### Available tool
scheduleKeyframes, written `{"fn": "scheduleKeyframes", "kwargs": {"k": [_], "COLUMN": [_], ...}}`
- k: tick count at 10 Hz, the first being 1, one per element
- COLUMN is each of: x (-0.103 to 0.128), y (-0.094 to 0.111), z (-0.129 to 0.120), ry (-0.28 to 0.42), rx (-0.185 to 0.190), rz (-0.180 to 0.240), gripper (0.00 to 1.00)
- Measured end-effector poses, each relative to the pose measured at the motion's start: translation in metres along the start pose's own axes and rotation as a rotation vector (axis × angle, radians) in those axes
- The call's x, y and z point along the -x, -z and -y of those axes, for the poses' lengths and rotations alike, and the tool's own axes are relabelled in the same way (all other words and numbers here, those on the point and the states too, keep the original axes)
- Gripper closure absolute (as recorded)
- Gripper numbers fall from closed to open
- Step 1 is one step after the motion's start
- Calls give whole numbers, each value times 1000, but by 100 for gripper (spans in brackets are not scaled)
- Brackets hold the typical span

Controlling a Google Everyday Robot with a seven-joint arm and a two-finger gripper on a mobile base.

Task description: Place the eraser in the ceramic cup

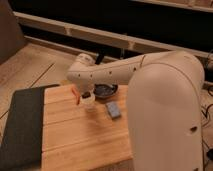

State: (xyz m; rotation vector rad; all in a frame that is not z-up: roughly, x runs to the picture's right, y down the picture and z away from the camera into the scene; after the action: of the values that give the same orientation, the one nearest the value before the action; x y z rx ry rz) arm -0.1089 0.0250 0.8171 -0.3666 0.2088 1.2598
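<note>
The white ceramic cup (89,104) stands on the wooden table (85,140), just left of the dark bowl. My gripper (81,95) hangs at the end of the white arm, right over the cup's left rim. A small black block, the eraser (86,94), shows at the gripper's tip, directly above the cup's mouth. The gripper looks shut on it. The arm's wrist hides most of the gripper.
A dark shallow bowl (105,90) sits behind the cup to its right. A grey-blue block (113,110) lies to the right of the cup. A dark mat (20,127) covers the table's left side. My white arm (165,110) fills the right of the view.
</note>
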Motion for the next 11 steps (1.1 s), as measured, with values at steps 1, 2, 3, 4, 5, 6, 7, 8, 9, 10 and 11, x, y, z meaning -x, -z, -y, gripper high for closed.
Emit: {"fn": "scheduleKeyframes", "kwargs": {"k": [1,2,3,4,5,6,7,8,9,10,11], "x": [0,1,1,2,3,5,4,4,4,4,3], "y": [-6,-9,-13,-16,-16,-17,-19,-20,-21,-22,-22], "z": [-2,-2,-2,-2,-2,-1,-1,-2,-3,-4,-4], "ry": [-2,-2,-2,-2,-3,-3,-5,-4,-4,-3,-4], "rx": [2,0,-1,-2,-4,-7,-8,-7,-6,-6,-6], "rz": [-12,-19,-26,-32,-32,-35,-38,-41,-42,-44,-45], "gripper": [98,98,98,98,98,98,98,98,98,98,98]}}
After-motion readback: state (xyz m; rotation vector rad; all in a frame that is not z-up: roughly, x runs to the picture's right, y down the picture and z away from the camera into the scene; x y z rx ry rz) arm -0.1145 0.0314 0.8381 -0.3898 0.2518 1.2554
